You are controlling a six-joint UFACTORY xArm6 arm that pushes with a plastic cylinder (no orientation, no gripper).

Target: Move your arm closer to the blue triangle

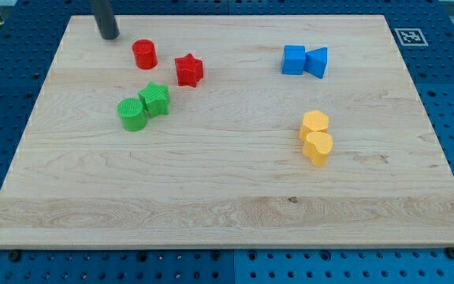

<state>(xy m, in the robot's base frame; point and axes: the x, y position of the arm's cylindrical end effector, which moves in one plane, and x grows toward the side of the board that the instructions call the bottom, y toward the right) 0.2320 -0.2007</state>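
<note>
While my tip [109, 36] has no pincer to show, so I cannot tell open or shut, the blocks sit still on the wooden board [227, 213]. Nearest the view's bottom, two yellow blocks [316, 136] touch at about four o'clock from the board's middle. At ten o'clock sit the green cylinder [132, 115] and green block [155, 99], then the red star [188, 70] and red cylinder [144, 54]. At two o'clock the blue triangle [318, 61] touches the blue cube [293, 60]. My tip rests at eleven o'clock, beside the red cylinder, well apart from the blue triangle
</note>
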